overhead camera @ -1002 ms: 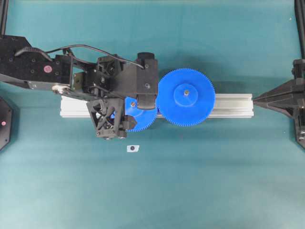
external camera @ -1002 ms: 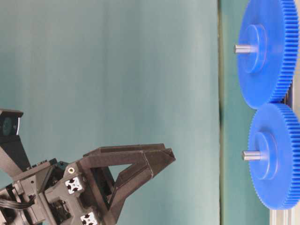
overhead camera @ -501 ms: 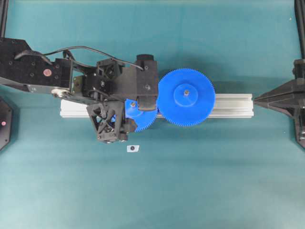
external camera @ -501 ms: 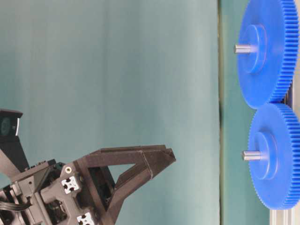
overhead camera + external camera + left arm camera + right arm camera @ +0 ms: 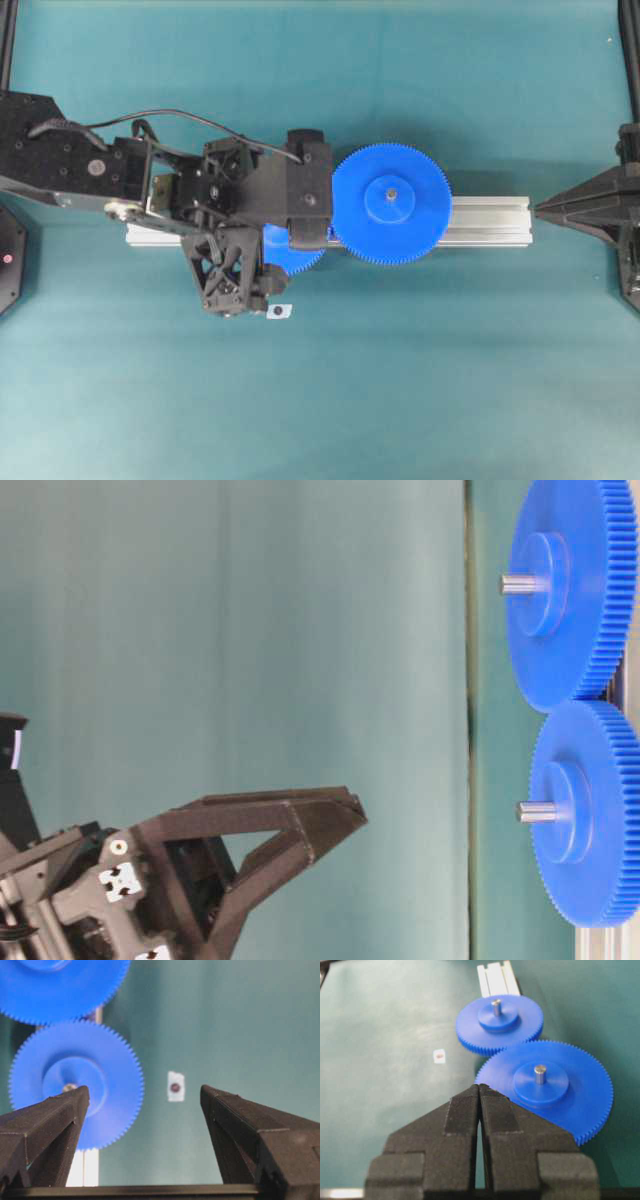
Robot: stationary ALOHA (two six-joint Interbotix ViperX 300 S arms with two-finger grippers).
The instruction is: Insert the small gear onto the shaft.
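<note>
The small gear [image 5: 500, 1022] lies flat on the rail with the shaft [image 5: 496, 1006] poking up through its hub, its teeth meeting those of the wider blue gear [image 5: 545, 1085]. The table-level view shows the same small gear [image 5: 590, 815] and shaft [image 5: 535, 812]. In the overhead view my left arm hides most of the small gear [image 5: 300, 257]. My left gripper [image 5: 144, 1091] hangs open above the table, holding nothing, with the small gear [image 5: 115, 1090] under its left finger. My right gripper [image 5: 479, 1087] is shut and empty, off the rail's right end.
The silver rail [image 5: 490, 220] runs left to right across the teal mat. A small white tag with a dark dot [image 5: 278, 311] lies just in front of it, close to my left gripper [image 5: 283, 268]. The right gripper [image 5: 545, 208] points at the rail's right end.
My left arm has drifted toward the front of the table and a little left, staying open. It now covers more of the small gear. The gears and right arm have not moved.
</note>
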